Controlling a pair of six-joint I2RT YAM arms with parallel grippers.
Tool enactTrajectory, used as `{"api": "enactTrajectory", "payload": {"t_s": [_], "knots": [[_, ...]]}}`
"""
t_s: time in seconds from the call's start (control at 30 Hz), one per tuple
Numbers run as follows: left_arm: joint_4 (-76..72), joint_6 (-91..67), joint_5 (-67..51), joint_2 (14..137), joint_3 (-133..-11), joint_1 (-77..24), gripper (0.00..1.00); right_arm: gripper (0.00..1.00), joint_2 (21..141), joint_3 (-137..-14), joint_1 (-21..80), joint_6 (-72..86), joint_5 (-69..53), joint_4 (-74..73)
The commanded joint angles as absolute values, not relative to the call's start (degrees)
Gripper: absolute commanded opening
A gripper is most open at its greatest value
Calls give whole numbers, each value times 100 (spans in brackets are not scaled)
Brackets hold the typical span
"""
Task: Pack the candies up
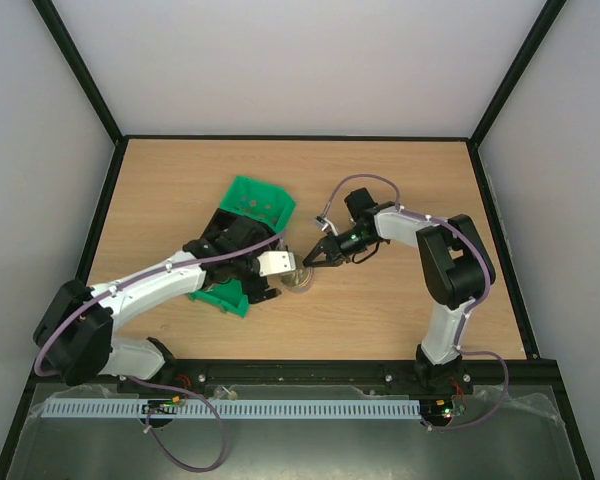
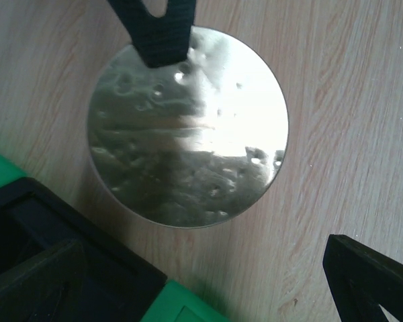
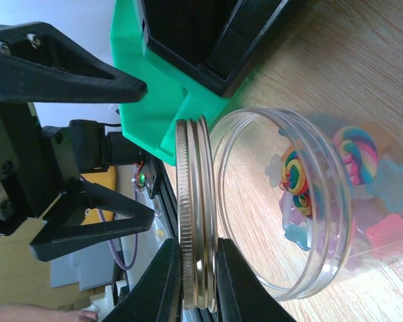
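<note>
A small clear round jar (image 3: 322,268) stands on the wooden table (image 1: 400,190) and also shows in the top view (image 1: 301,282). The candies (image 3: 297,173) lie inside it: rainbow swirls, pale blue stars and pink pieces. My right gripper (image 3: 200,251) is shut on the edge of a silver metal lid (image 3: 191,201) and holds it level just above the jar's mouth, with a narrow gap. In the left wrist view the lid (image 2: 188,134) hides the jar. My left gripper (image 2: 208,292) is wide open and empty, beside the jar on its left (image 1: 278,278).
A green bin (image 1: 252,203) with a black insert lies tilted left of the jar, under my left arm, and also shows in the right wrist view (image 3: 154,100). Black frame rails and grey walls bound the table.
</note>
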State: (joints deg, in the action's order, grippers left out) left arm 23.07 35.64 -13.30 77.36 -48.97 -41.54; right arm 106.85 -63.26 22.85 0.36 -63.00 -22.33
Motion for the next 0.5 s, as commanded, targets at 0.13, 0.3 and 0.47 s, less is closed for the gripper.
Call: {"api": "enactTrajectory", "payload": {"t_s": [0.13, 0.3, 0.47], "knots": [[1893, 3608, -950, 7928, -4624, -4431, 99, 1, 10849, -6625, 2220, -194, -6468, -2713], [1781, 3574, -897, 8070, -4672, -4508, 99, 2, 10950, -6754, 2191, -298, -6458, -2868], [1685, 3489, -838, 8229, -4732, -4508, 99, 2, 11000, -6776, 2180, -345, -6394, -2922]]}}
